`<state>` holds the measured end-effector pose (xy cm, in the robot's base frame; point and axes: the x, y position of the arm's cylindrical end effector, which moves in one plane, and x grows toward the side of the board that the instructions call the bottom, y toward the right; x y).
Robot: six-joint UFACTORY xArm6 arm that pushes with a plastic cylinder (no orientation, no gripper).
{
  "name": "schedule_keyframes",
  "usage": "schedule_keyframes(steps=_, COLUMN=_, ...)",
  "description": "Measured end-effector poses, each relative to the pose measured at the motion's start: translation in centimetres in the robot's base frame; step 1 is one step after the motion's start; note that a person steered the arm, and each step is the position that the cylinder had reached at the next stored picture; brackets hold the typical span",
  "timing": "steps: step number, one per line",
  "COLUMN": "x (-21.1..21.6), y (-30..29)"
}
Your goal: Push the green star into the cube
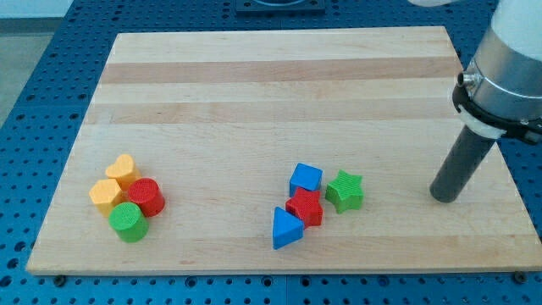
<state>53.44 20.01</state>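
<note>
A pale wooden board (279,102) is laid on a blue perforated table (51,93), and all the blocks are gathered along the board's lower half.

Toward the 8 o'clock part of the board a tight cluster of four is seen: a yellow heart (124,169) at the top, a yellow block (106,195) of unclear shape just below it at 7 o'clock, a red cylinder (146,196) at 4 o'clock from the heart, and a green cylinder (129,222) at the bottom. These are well apart from the task's blocks.

Nearer the middle of the lower edge a second cluster is found. The blue cube (306,180) is placed at its top; a red star (305,207) is set just below it at 6 o'clock, and a blue triangle (286,228) lies at 7 o'clock from the red star. The green star (345,191) is positioned just beside the cube, at about 4 o'clock from it, close to or touching the red star; contact with the cube cannot be told.

No claw is carried: the arm ends in a dark rod, and nothing is held. My tip (444,199) is rested on the board at 3 o'clock from the green star, well apart from it, with bare wood between them.
</note>
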Motion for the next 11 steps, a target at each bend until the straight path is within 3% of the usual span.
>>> schedule_keyframes(steps=1, x=0.0, y=0.0)
schedule_keyframes(steps=3, x=0.9, y=-6.1)
schedule_keyframes(steps=6, x=0.9, y=-7.9)
schedule_keyframes(steps=8, x=3.4, y=-7.8)
schedule_keyframes(steps=11, x=1.1, y=-10.4)
